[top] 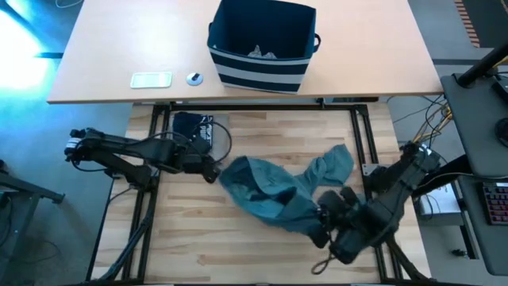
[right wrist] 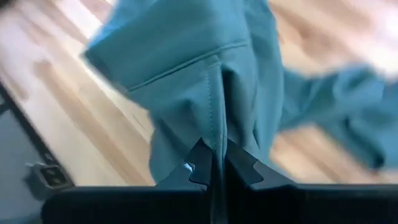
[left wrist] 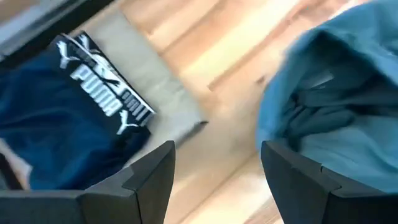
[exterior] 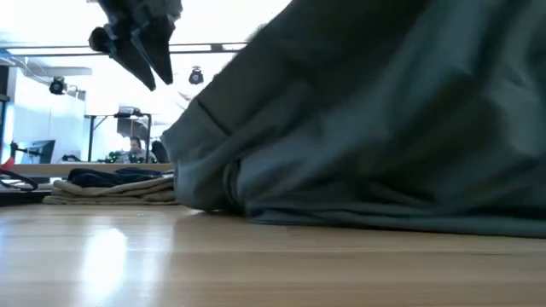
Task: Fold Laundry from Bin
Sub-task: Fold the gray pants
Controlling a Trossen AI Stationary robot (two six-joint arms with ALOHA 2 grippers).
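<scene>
Two surfaces: a pale slatted wooden bench (top: pixel 262 246) under the arms and, beyond it, a tan tabletop (top: pixel 103 63).

One large teal-green garment (top: pixel 278 191) lies crumpled across the middle of the bench. The right gripper (right wrist: pixel 211 163) is clamped tight on a pinched fold of it at the near right edge — cloth rises in a ridge from between the fingertips.

One bin (top: pixel 262 44), navy with white stripes, stands on the tan tabletop; inside it, small grey pieces (top: pixel 262 54) lie on the bottom, their count unclear.

One navy garment (left wrist: pixel 68 118) with white lettering rests on one folded beige garment (left wrist: pixel 165 99), stacked at the far left of the bench. The left gripper (left wrist: pixel 214 177) hangs between this stack and the teal-green garment, jaws spread, nothing between them.

Two small things on the tan tabletop left of the bin: a flat white device (top: pixel 151 79) and a small round object (top: pixel 194 78).

In the low view a bright room with ceiling lights shows behind the bench — one person (exterior: pixel 135 150) far off.
</scene>
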